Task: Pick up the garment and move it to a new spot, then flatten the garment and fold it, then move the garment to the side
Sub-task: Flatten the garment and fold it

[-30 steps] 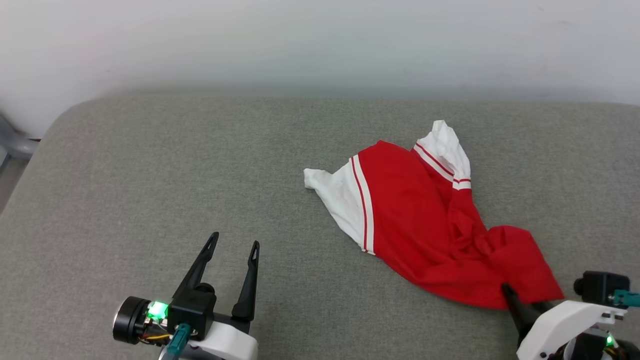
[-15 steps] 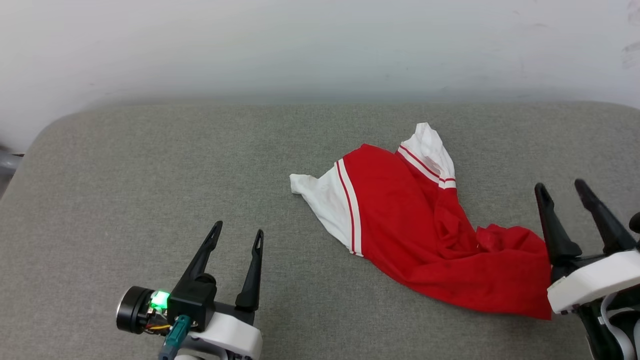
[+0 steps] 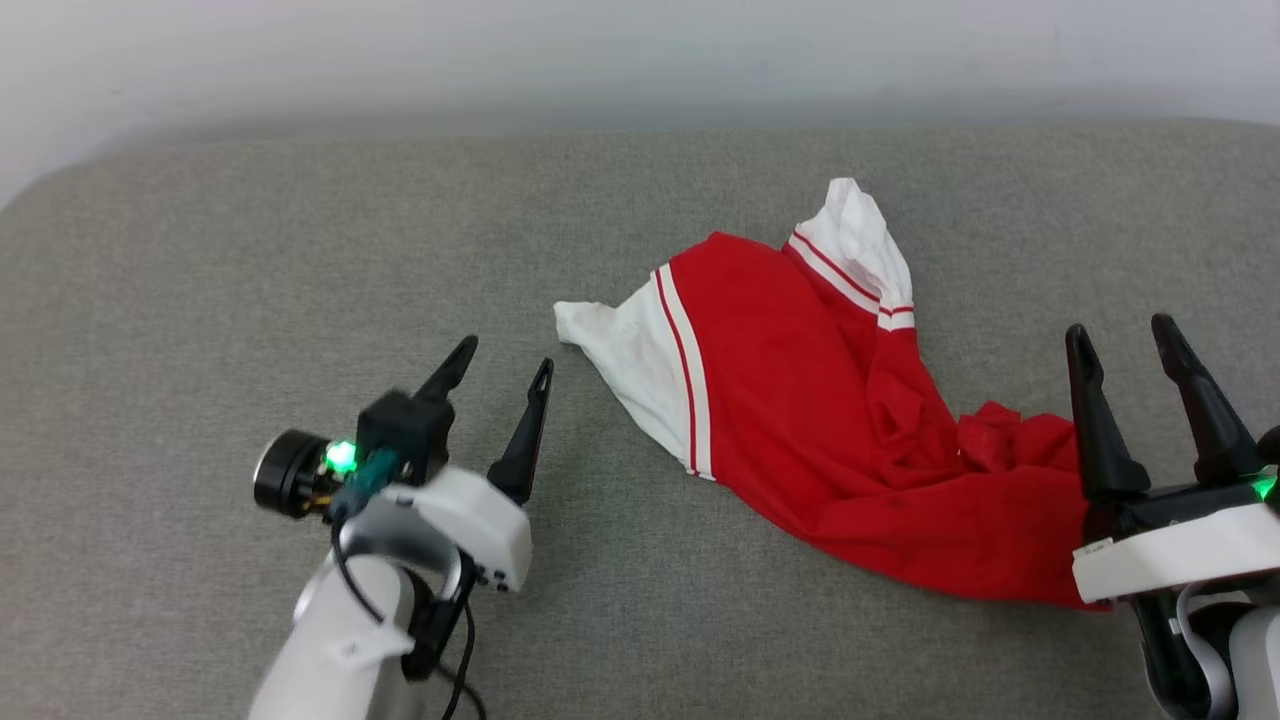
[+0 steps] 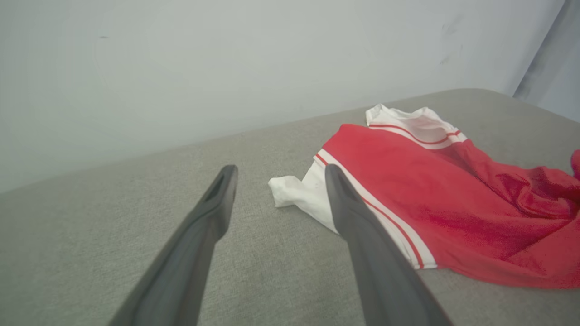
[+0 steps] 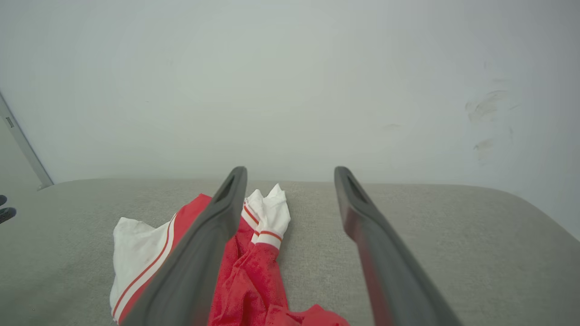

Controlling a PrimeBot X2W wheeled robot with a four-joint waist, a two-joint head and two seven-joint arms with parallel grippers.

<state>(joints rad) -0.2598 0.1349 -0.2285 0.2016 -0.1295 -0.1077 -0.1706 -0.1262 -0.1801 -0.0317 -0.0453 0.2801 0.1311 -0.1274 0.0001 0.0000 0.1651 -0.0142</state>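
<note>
The garment [image 3: 820, 400], a red shirt with white striped sleeves, lies crumpled on the grey padded surface [image 3: 250, 260], right of centre. It also appears in the left wrist view as the garment [image 4: 408, 185] and in the right wrist view as the garment [image 5: 253, 271]. My left gripper [image 3: 505, 362] is open, empty, and a short way left of the white sleeve tip [image 3: 580, 325]. My right gripper [image 3: 1120, 335] is open and empty, raised beside the shirt's bunched right end [image 3: 1010, 440].
A pale wall [image 3: 640, 50] runs along the far edge of the surface. Bare grey fabric stretches to the left and in front of the shirt. A grey upright strip [image 5: 22, 149] stands at the left in the right wrist view.
My right gripper let go of the shirt's near right end, opened and lifted up beside it. My left gripper moved forward toward the white sleeve. The camera shifted too.
</note>
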